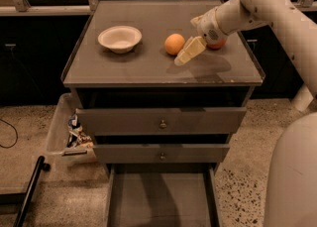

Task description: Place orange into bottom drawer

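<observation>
The orange (174, 43) sits on the cabinet top, right of centre. My gripper (188, 39) hovers just to its right, open and empty. Its lower cream finger (190, 51) points down-left beside the fruit and does not touch it. A red-orange apple (218, 44) lies behind the wrist, mostly hidden. The bottom drawer (161, 203) is pulled out at floor level, and the part of its grey floor in view is bare.
A white bowl (119, 38) stands on the left of the cabinet top (124, 70). Two shut drawers with brass knobs (162, 124) sit above the open one. A plastic bin (69, 134) with packets stands on the floor to the left. A black pole (29, 191) lies at lower left.
</observation>
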{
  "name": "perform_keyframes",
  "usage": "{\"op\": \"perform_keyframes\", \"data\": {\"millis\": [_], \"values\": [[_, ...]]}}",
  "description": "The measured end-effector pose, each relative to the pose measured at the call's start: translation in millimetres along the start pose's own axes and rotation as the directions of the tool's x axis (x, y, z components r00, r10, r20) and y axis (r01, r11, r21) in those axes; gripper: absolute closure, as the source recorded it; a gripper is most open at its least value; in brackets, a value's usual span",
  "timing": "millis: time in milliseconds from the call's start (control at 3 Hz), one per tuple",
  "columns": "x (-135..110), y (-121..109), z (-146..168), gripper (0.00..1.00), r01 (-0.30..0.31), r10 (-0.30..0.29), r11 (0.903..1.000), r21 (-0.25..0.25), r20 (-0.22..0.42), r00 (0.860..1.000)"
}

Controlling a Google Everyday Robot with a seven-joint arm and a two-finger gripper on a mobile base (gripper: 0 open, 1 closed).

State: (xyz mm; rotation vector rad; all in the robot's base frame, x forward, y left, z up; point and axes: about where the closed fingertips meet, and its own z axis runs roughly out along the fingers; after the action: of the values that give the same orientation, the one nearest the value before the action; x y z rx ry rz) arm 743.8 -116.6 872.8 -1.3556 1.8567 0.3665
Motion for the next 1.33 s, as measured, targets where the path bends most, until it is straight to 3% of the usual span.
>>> {"op": "perform_keyframes", "data": {"millis": [333,1333], "values": [[-18.3,-4.0,17.5,0.0,-0.019,0.023,0.9985,-0.052,0.076,0.997],[-15.0,0.8,37.5,0.0,-0.046,0.048,0.9956,-0.082,0.031,0.998]]}}
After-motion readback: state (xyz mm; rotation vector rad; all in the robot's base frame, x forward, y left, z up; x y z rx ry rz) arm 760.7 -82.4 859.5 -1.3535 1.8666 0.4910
